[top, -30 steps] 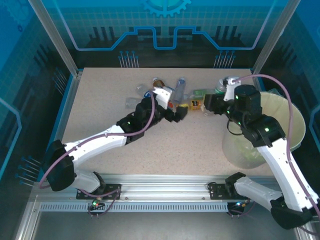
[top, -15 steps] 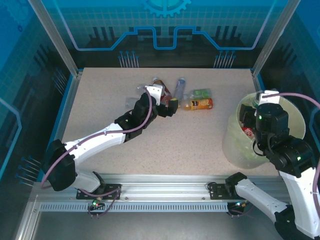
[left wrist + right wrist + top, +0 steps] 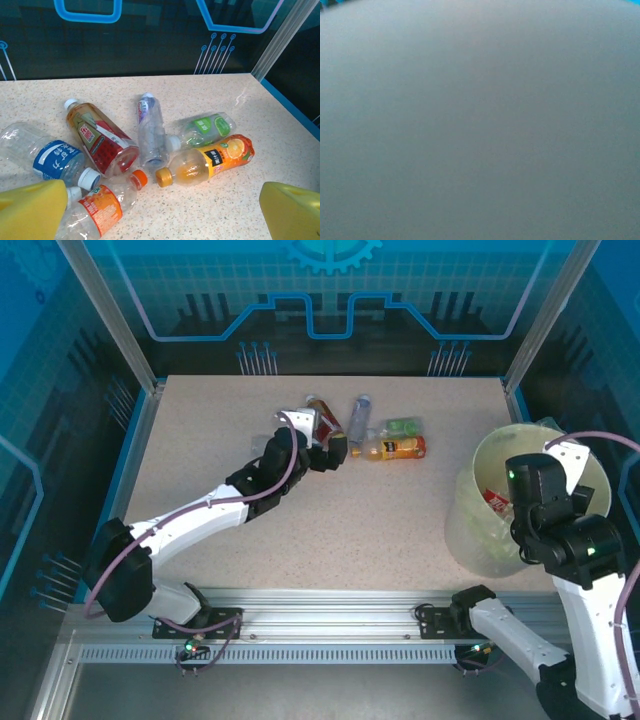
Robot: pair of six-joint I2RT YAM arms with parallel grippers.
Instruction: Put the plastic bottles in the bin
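Seven small clear plastic bottles (image 3: 151, 132) lie clustered on the beige speckled counter (image 3: 260, 125), just ahead of the left tool (image 3: 162, 215). Its yellow fingers (image 3: 32, 210) stand wide apart and hold nothing. The labels are blue, red, green and orange, one showing an orange slice; the writing is too small to read. The round pale yellow-green bin (image 3: 470, 530) surrounds the right tool (image 3: 508, 490), whose grip cannot be told. Blue line-patterned panels (image 3: 330, 300) wall the counter.

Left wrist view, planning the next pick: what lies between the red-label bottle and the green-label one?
A slim clear bottle lies between the red-label bottle and the green-label bottle, seen in the left wrist view.
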